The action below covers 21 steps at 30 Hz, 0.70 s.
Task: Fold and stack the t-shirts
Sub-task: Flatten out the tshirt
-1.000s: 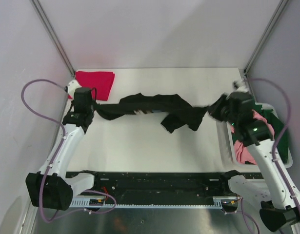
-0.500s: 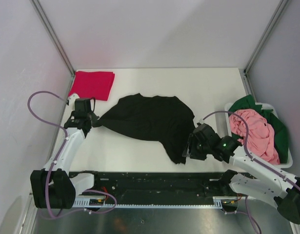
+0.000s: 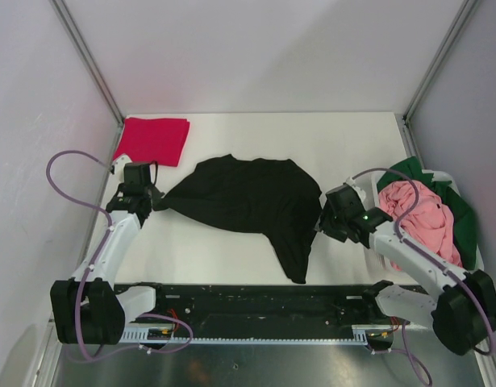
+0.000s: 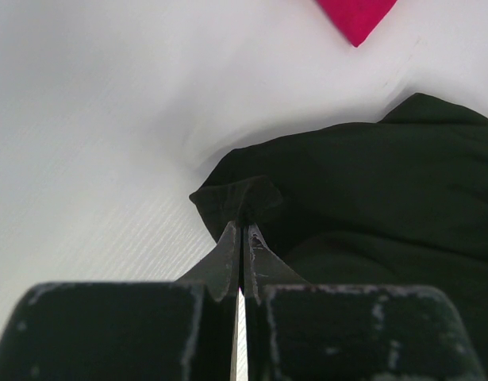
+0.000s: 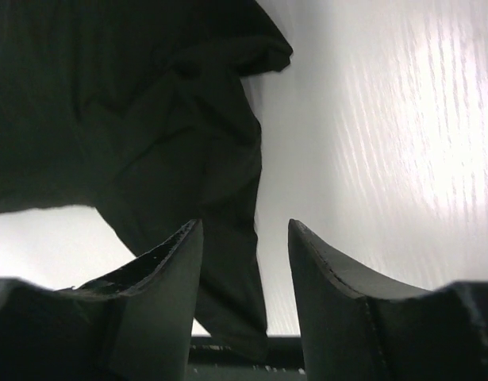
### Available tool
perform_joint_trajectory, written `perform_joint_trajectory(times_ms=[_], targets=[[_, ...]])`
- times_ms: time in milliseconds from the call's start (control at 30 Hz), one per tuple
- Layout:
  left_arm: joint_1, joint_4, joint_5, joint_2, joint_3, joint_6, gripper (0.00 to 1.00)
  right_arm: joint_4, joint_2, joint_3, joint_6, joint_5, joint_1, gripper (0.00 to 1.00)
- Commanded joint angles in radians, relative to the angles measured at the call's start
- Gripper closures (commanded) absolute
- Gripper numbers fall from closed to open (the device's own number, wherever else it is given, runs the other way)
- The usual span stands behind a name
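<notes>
The black t-shirt [image 3: 248, 197] lies spread on the white table, with a tail running toward the front edge. My left gripper [image 3: 155, 199] is shut on its left corner; the left wrist view shows my left gripper [image 4: 242, 230] pinching a fold of the black t-shirt [image 4: 370, 182]. My right gripper [image 3: 324, 219] stands open just off the cloth's right edge, holding nothing. In the right wrist view, my right gripper [image 5: 245, 230] hangs above the black t-shirt [image 5: 132, 103]. The crimson t-shirt [image 3: 155, 139] lies folded at the back left. The pink t-shirt [image 3: 421, 218] and the green t-shirt [image 3: 461, 214] sit crumpled in the basket.
The white plastic basket [image 3: 439, 172] stands at the table's right edge, behind my right arm. A corner of the crimson t-shirt [image 4: 356, 14] shows at the top of the left wrist view. Grey walls close in the table at the back and on both sides.
My right gripper has opened and let go of the black t-shirt, which went from a stretched rope to lying flat. The right arm swung toward the front, then back to the cloth's right edge.
</notes>
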State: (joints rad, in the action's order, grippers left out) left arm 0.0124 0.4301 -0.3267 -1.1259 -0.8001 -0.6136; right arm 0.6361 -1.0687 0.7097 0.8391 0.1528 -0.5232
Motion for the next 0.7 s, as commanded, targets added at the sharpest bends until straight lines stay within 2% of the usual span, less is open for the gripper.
perform_joint_trajectory(times_ms=[0, 133, 300, 667], targets=[[-0.009, -0.023, 0.005, 0.006, -0.027, -0.015, 1.00, -0.202, -0.087, 0.033, -0.019, 0.052, 0.014, 0.51], [-0.009, -0.022, 0.005, 0.011, -0.026, -0.012, 1.00, -0.277, -0.173, 0.033, -0.024, 0.050, 0.023, 0.57], [-0.009, -0.022, 0.007, 0.012, -0.027, -0.011, 1.00, -0.310, -0.224, 0.032, -0.041, 0.074, 0.032, 0.58], [-0.009, -0.022, 0.012, 0.011, -0.025, -0.011, 1.00, -0.279, -0.214, 0.009, -0.063, 0.113, 0.042, 0.58]])
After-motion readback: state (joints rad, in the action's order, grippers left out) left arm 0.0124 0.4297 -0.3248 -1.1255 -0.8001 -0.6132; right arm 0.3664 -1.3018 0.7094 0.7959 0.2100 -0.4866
